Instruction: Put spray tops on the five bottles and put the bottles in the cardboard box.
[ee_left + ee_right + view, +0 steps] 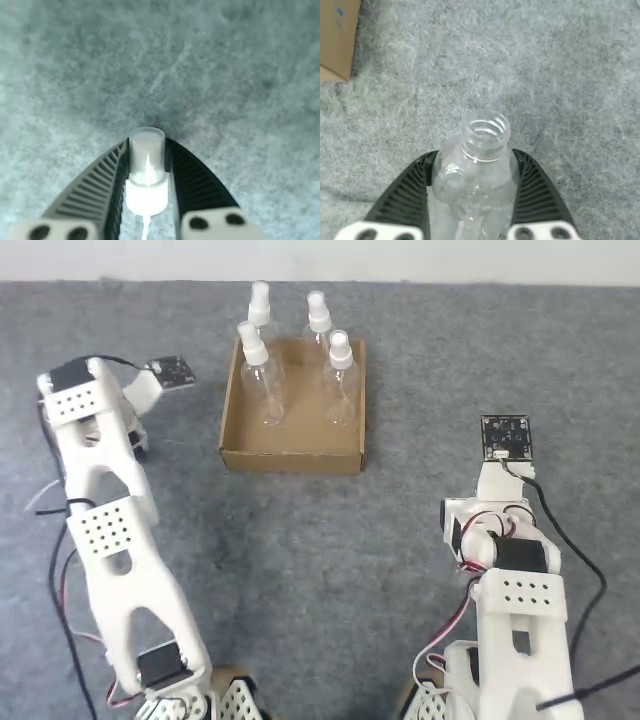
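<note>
My left gripper (pixel 146 146) is shut on a white spray top (pixel 146 172) with a clear cap, held above grey carpet. My right gripper (pixel 476 156) is shut on a clear bottle (pixel 479 170) whose threaded neck is open and bare. In the high view the left arm (pixel 100 410) stands left of the cardboard box (pixel 290 455), and the right arm (pixel 505 540) is to the box's right and nearer the front. Several clear bottles (pixel 265 380) with white spray tops stand upright inside the box.
Grey carpet (pixel 330 540) covers the whole table between the two arms. A corner of the cardboard box (pixel 335 40) shows in the right wrist view, off to the side of the held bottle. Loose cables (pixel 50 500) trail beside the left arm.
</note>
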Controlling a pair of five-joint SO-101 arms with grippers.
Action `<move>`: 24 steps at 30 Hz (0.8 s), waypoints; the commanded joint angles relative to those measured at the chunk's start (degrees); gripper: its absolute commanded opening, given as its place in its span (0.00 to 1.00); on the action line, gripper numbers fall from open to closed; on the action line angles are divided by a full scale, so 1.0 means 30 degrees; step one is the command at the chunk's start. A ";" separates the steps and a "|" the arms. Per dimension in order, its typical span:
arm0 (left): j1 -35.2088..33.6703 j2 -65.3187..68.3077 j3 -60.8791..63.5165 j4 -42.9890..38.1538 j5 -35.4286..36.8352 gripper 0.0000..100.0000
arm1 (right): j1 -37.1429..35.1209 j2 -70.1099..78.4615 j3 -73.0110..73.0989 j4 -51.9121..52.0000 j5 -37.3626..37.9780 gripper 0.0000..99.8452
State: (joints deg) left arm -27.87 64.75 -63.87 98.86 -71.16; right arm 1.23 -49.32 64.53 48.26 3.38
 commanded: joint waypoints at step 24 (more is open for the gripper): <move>0.0147 -1.5971 1.5165 0.0498 0.4747 0.01 | 0.0015 -0.2037 -0.1260 0.2828 -0.0176 0.01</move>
State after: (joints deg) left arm -27.34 26.77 -21.23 98.86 -57.80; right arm 1.23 -50.37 64.53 53.80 3.38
